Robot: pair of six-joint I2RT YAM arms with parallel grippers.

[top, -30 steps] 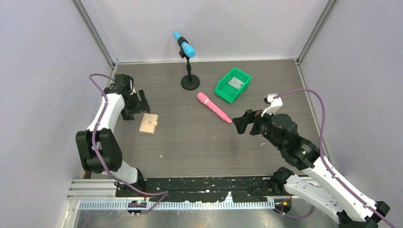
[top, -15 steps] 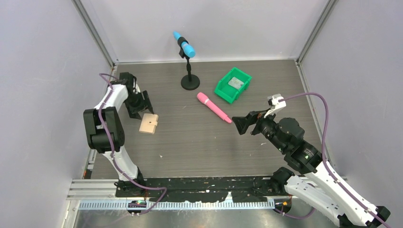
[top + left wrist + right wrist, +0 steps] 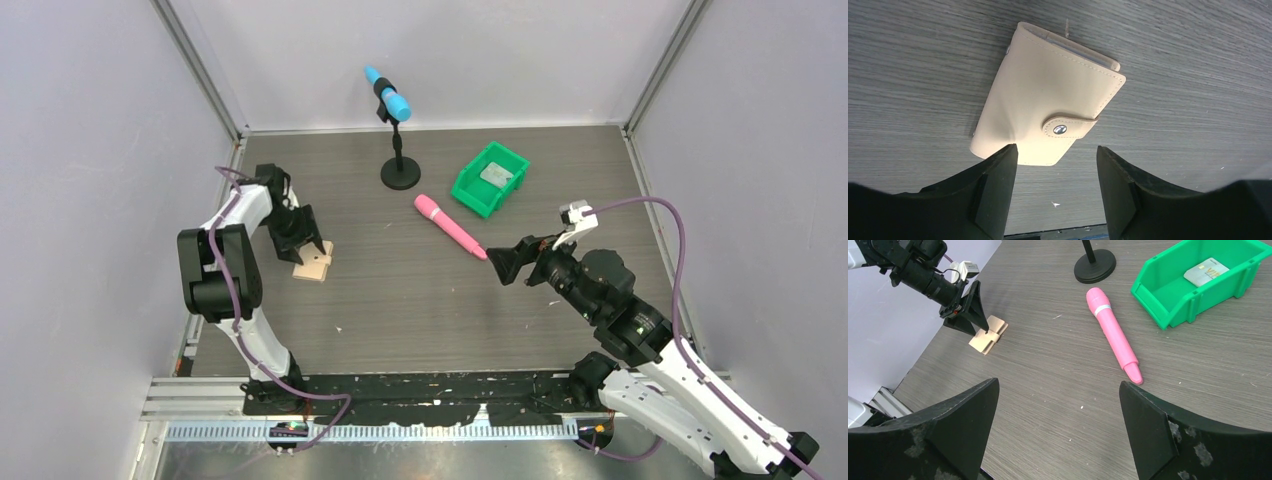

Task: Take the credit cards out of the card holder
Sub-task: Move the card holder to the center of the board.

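At the table's left side, my left pincer (image 3: 1055,155) stands spread over the shut card holder (image 3: 1043,100).
The tan holder lies flat on the grey wood-grain table (image 3: 400,300) with its snap strap fastened. Its near edge sits between my two left fingertips, but I cannot tell whether they touch it. My right pincer (image 3: 1058,390) hangs wide apart, gripping nothing, over the table's middle right. It is well apart from the holder and near the tip of a pink microphone (image 3: 1111,332). Beyond that, a green bin (image 3: 1188,305) holds one pale silvery-grey card (image 3: 1205,271).
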